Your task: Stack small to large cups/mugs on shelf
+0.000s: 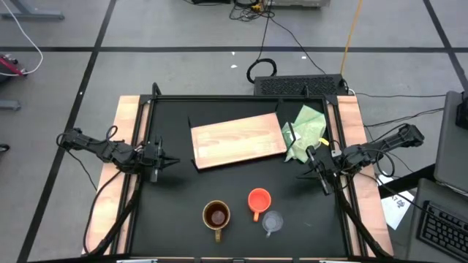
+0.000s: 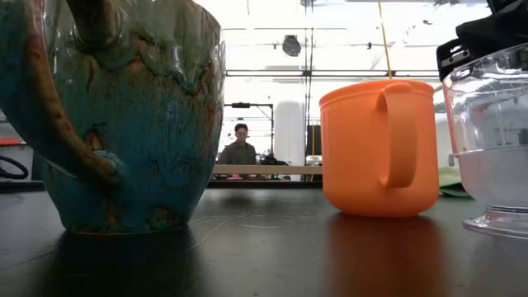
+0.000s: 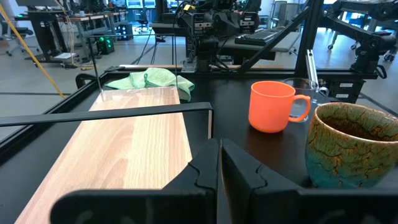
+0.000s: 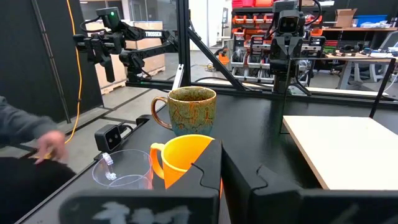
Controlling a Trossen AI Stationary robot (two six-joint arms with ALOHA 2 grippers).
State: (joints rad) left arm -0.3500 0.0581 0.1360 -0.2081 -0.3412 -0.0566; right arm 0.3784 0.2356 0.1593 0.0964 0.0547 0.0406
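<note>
Your left pincer and right pincer hover pressed together, empty, flanking the shelf. Brown-gold mug, orange cup and clear cup sit grouped on the surface, near edge.

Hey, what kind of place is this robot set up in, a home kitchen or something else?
Most likely a robotics lab or workshop, not a kitchen. Beyond the black table the right wrist view shows shelving with orange parts bins and another robot arm on a frame; the low view shows a person seated at a desk.
</note>
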